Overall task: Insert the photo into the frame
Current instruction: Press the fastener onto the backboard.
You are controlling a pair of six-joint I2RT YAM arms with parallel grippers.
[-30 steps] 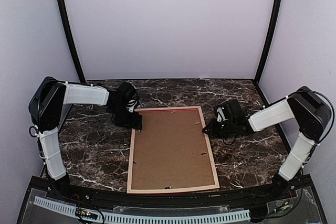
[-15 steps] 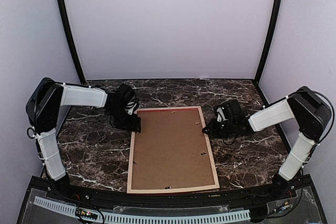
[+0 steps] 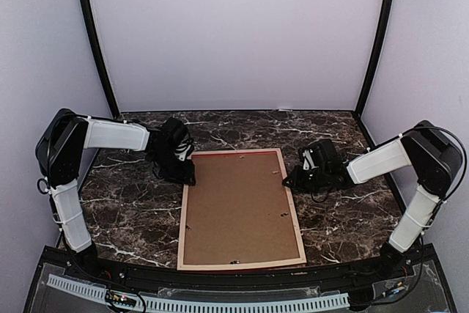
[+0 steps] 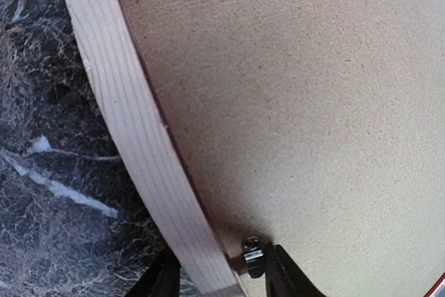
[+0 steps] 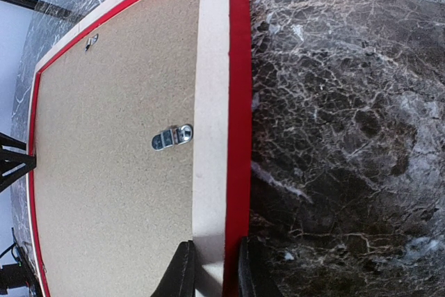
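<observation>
Frame (image 3: 182,218) lies face down; left fingers (image 4: 286,277) stand half-open astride its rail, right fingers (image 5: 182,273) pinch the opposite rail.

Left arm (image 3: 110,135) and right arm (image 3: 381,160) show white shells, black joints, thin cables.

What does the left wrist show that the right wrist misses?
Only the left wrist: a close view of the left claw straddling the rail of the thin red-and-pale-wood picture frame, beside a small metal tab. Only the right wrist: the right claw clamped on the opposite rail, and a silver hanger plate. Both: pale wood rail, plain brown backing board, dark marble table.
</observation>
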